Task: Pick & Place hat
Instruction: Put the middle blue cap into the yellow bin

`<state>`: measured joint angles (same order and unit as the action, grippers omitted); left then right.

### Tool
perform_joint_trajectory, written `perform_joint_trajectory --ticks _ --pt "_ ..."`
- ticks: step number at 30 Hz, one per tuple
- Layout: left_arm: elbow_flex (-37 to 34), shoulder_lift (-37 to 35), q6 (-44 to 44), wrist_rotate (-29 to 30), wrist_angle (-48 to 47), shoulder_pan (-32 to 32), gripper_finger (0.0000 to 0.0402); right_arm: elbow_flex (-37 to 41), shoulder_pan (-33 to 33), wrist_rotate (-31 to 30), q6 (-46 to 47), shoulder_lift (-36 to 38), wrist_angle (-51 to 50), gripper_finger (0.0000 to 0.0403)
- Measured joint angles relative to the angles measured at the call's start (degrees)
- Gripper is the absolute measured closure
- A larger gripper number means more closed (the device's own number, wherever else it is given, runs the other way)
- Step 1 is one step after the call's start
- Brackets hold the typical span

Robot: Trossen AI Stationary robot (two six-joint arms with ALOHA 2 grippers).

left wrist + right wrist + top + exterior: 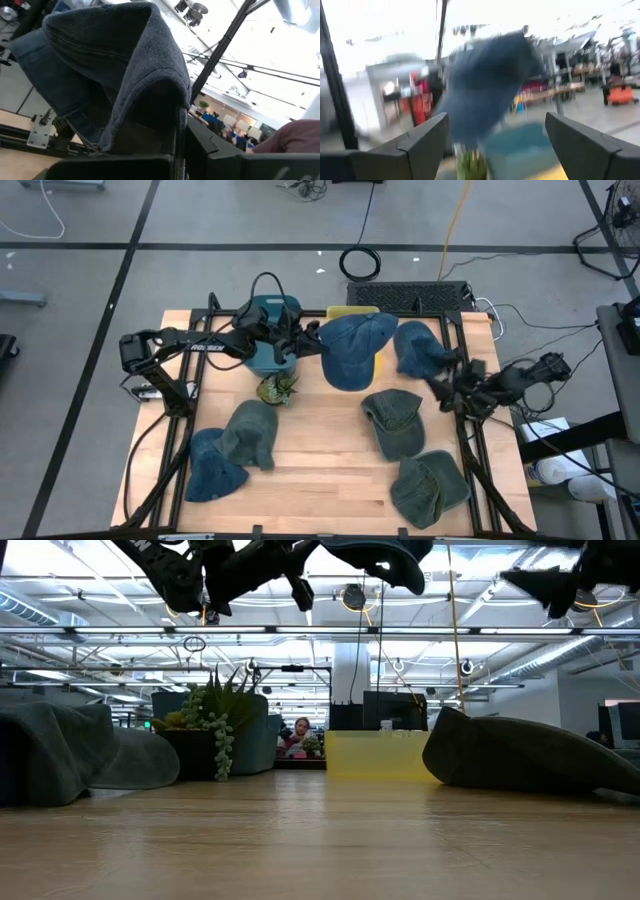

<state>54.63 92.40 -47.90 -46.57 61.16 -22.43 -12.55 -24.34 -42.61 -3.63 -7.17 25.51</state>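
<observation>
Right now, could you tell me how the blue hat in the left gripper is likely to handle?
Probably floppy: the blue hat droops and folds over the left gripper. Likely light, since a pinch holds it aloft. Its soft fabric may sag or swing.

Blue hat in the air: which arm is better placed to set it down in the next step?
Left. Its gripper already holds the blue hat, raised off the table near the yellow bin. The right gripper is open, empty and off to the side.

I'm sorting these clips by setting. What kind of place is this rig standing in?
Most likely a big open-plan lab or workshop. The wooden table stands on a bare grey floor with taped lines and loose cables, and the low view shows exposed ceiling beams and desks with monitors.
</observation>
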Motion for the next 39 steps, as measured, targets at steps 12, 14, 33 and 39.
perform_joint_trajectory --ticks 12,14,33,39 --pt "-0.01 0.02 -2.01 -4.13 2.1 -0.05 0.039 -17.62 0.0 -14.03 -12.31 -11.52 0.96 0.0083" --pt "-0.02 0.02 -2.14 -3.87 2.72 -0.05 0.039 -21.84 -0.02 -14.2 -14.68 -13.1 0.15 0.0083" --pt "-0.02 0.02 -2.38 -4.43 2.57 -0.09 0.039 -66.33 -0.13 -14.2 -3.62 -28.64 -52.47 0.0083" --pt "-0.02 0.02 -2.4 -4.53 2.56 -0.11 0.039 -75.79 -0.13 -12.81 -0.95 -34.96 -61.36 0.0083"
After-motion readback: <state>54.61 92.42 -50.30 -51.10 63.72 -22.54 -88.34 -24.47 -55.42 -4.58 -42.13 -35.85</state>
